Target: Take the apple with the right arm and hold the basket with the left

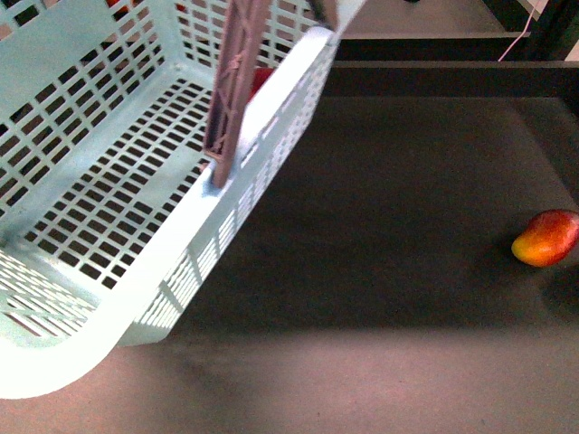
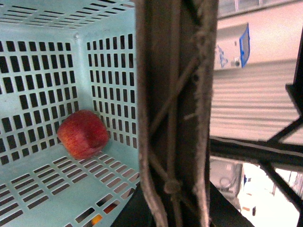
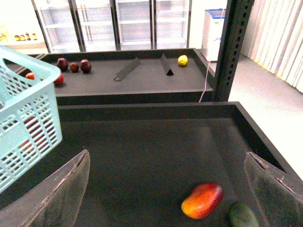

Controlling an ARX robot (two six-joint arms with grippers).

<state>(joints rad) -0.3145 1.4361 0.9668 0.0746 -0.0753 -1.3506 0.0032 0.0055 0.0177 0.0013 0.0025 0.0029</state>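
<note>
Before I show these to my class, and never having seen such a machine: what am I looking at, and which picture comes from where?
It is a robot with two arms, each ending in a pincer. One picture is taken from its body, looking forward; the other two from cameras on its wrists. In the body view the left pincer grips the brown handle of the turquoise basket, which looks tilted. The left wrist view looks into that basket, where the red apple lies by a corner. The right wrist view shows the right pincer open and empty above the dark table, where a red-and-yellow mango lies beside something dark green.
</note>
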